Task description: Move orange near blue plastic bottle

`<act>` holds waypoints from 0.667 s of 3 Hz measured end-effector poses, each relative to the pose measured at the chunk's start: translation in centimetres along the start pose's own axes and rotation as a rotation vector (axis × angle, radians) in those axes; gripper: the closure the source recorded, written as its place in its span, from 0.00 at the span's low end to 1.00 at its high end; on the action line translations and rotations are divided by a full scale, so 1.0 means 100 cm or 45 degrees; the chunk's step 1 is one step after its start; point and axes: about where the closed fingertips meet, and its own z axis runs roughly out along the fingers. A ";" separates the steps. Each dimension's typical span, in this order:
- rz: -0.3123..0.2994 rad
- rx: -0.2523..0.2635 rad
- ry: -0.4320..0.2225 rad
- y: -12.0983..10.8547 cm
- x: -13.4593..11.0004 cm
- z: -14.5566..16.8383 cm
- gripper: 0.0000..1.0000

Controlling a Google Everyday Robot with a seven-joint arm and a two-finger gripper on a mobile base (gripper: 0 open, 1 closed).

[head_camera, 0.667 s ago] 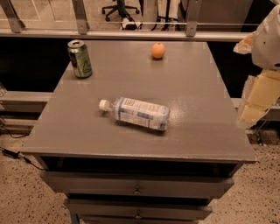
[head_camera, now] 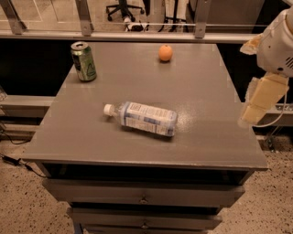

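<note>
Not begun: the small round orange fruit (head_camera: pixel 165 52) sits on the grey tabletop (head_camera: pixel 206 91), well beyond the lying bluish clear plastic bottle (head_camera: pixel 144 119). The pincer (head_camera: pixel 252 112) hangs right of the bottle, off the tabletop edge. It is fully open.

Office or lab space, probably; the background is dim. My gripper (head_camera: pixel 256 107) hangs just off the right edge of a grey drawer cabinet (head_camera: pixel 206 137). Far beyond it to the left: wheeled office chair (head_camera: pixel 122 8), metal railing (head_camera: pixel 137 35). Speckled floor (head_camera: pixel 18 201) below-left.

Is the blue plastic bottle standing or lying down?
Lying down: the blue plastic bottle rests on its side, white cap pointing left. The gripper hangs right of the table.
</note>
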 end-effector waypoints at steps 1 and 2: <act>0.010 0.070 -0.103 -0.039 -0.004 0.034 0.00; 0.022 0.137 -0.225 -0.088 -0.022 0.065 0.00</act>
